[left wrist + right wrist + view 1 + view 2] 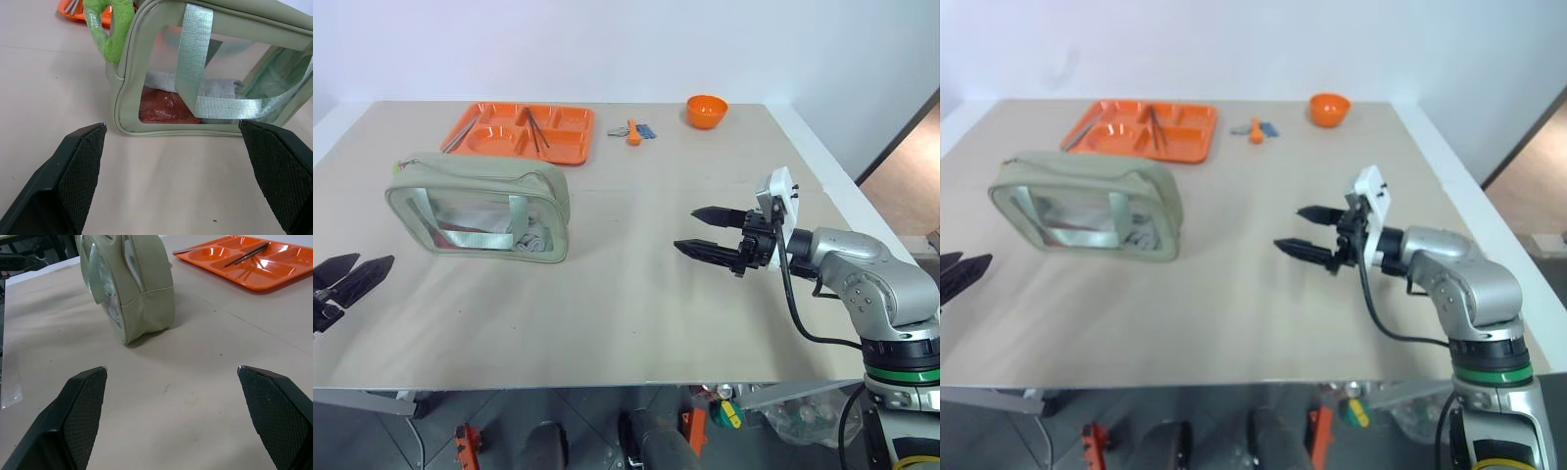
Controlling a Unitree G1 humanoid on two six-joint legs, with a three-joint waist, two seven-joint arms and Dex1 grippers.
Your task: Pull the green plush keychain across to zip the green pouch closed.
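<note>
The green pouch (480,211) stands upright on the table at the left, its clear window and webbing strap facing me. The green plush keychain (115,29) hangs at the pouch's upper end corner, on the side toward my left gripper. My left gripper (172,124) is open and empty, a short way from that end of the pouch (210,73), and sits near the table's left edge (347,274). My right gripper (686,230) is open and empty over the table right of the pouch, pointing toward it (142,289) with a wide gap between.
An orange tray (524,132) with utensils lies at the back behind the pouch. An orange bowl (706,110) stands at the back right, with small orange and blue items (631,130) between them. Bare table (626,294) lies between the two grippers.
</note>
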